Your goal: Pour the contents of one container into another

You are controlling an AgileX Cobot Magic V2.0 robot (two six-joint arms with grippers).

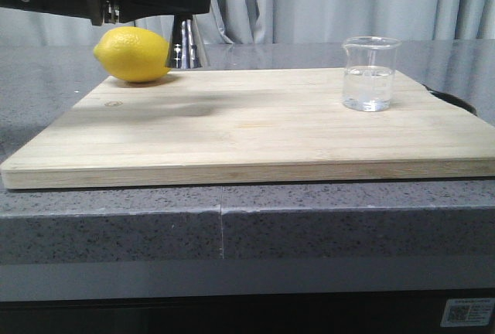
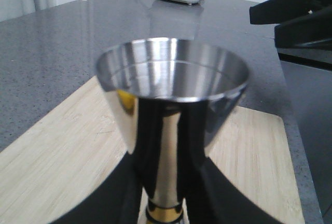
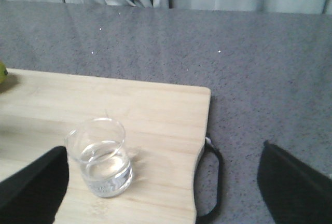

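Standing upright on the right part of the pale wooden cutting board (image 1: 247, 129): small clear glass beaker (image 1: 370, 73), partly filled with clear liquid. Spread wide short of it and to its right, without touching: right gripper (image 3: 161, 182). Clamped at the waist by the left gripper (image 2: 163, 203), just right of the yellow lemon (image 1: 133, 54) at the board's far left: tall shiny steel hourglass jigger (image 2: 171, 115).

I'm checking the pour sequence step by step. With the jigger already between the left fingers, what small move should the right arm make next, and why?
Probably bring the right gripper forward and to its left, so the beaker sits between its fingers. They are spread wide, and the beaker stands untouched on the cutting board with liquid in it, near one finger rather than centred. The left gripper already flanks the jigger.
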